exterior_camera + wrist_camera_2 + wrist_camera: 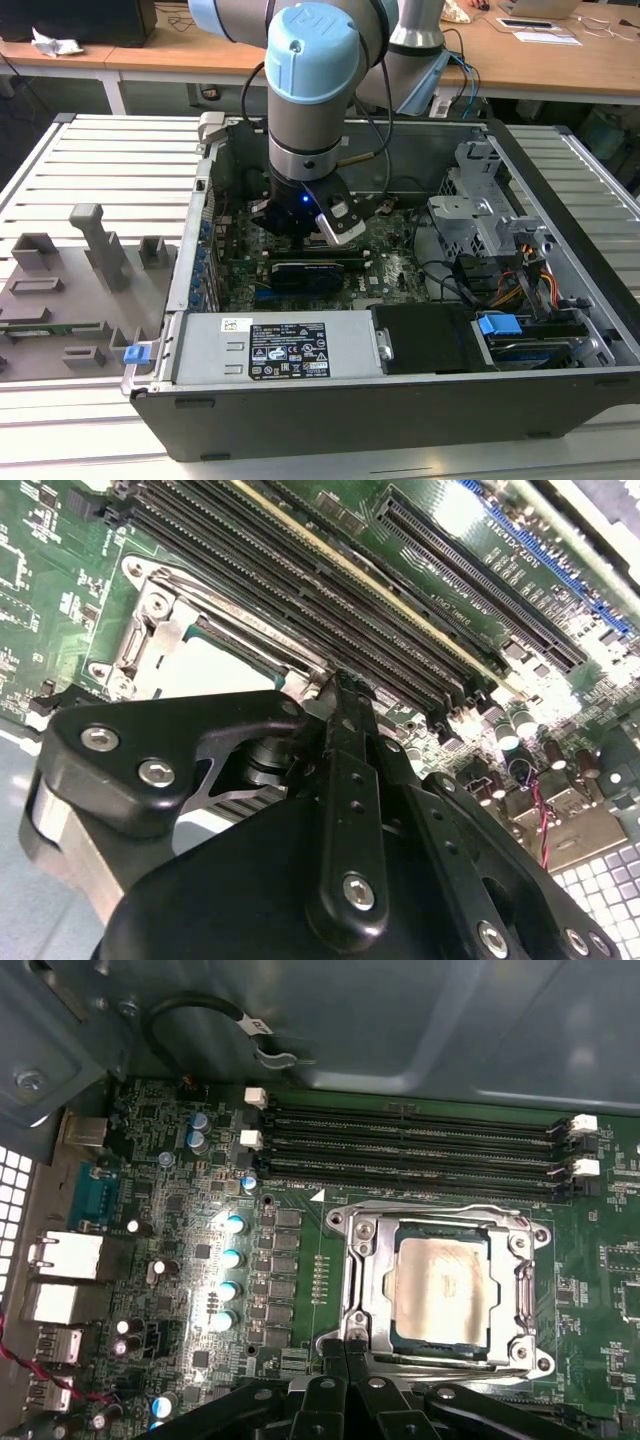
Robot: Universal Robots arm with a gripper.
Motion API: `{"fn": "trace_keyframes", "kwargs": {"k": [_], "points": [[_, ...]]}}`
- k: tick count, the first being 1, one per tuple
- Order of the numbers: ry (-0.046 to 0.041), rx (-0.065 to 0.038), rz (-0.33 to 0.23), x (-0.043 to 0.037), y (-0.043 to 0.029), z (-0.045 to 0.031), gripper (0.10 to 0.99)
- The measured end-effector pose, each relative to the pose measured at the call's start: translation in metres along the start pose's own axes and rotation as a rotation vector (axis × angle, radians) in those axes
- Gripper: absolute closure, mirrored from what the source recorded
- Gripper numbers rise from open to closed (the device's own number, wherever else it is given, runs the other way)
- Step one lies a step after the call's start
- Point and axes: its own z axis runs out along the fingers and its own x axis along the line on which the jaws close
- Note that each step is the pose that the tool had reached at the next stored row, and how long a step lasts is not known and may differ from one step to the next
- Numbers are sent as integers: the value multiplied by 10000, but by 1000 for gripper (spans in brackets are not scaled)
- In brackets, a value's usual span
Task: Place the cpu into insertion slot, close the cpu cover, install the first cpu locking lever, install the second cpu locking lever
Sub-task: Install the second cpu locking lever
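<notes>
The insertion slot (pixel 440 1290) is sitting just ahead of the tool (pixel 345 1345), whose fingertips (pixel 330 1342) are pressed together, holding nothing. The cpu cover (pixel 362 1280) is lying closed over the seated cpu (pixel 440 1288); whether the levers are latched is unclear.

The claw (pixel 340 695) hangs beside the cpu (pixel 215 665), memory slots (pixel 300 580) behind.

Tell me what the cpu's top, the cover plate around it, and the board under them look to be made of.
The cpu top: likely bare metal, dull silver with cloudy smears. The cpu cover: seemingly stamped sheet metal, grey, glinting along its bent edges. The motherboard: apparently glossy green circuit laminate, with fine traces and soldered parts showing.
</notes>
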Motion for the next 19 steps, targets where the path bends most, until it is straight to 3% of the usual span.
{"fn": "trace_keyframes", "kwargs": {"k": [8,16,19], "points": [[-8,-125,0,14,-6,31,980],[-23,-321,-4,51,-8,60,980],[-28,-341,-3,52,-18,61,980]]}}
